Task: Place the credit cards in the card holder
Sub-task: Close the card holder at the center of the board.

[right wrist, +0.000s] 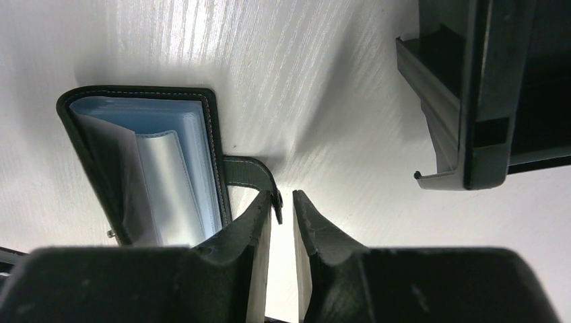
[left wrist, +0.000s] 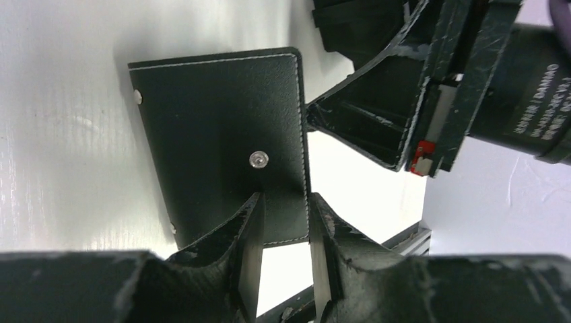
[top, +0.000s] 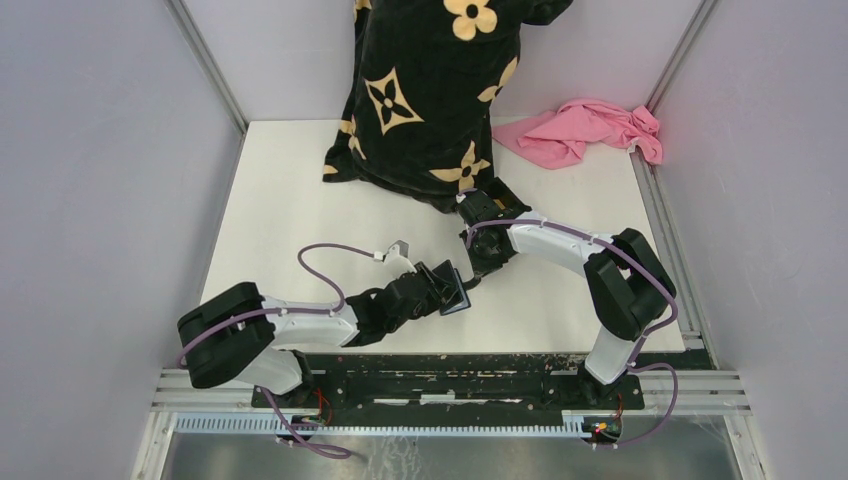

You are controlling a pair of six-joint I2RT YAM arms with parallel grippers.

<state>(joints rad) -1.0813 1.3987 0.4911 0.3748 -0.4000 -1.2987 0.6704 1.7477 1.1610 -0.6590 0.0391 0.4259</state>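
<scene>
Across the white table (top: 290, 220), two robot arms reach in from the near edge and meet just short of its centre. A black cloth with beige flower motifs (top: 430, 90) is heaped at the table's far edge, and a crumpled pink cloth (top: 585, 130) lies in its far right corner. Between the two arms, above the table's near half, is the card holder (left wrist: 215, 128), a black case with white stitching, standing partly open. Whether it touches the table cannot be told. The left gripper (left wrist: 286, 202) has its fingers narrowly apart on either side of the case's lower corner, and it is unclear whether they press on it. The right gripper (right wrist: 284, 198) has its jaws almost together around the end of the case's closing strap (right wrist: 249, 168). A sliver of gap shows, so a firm pinch cannot be confirmed. Pale blue and silvery sheets (right wrist: 158, 182) show inside the open case, but they cannot be made out as the credit cards. A small metal snap (left wrist: 258, 159) sits on the outer cover.
</scene>
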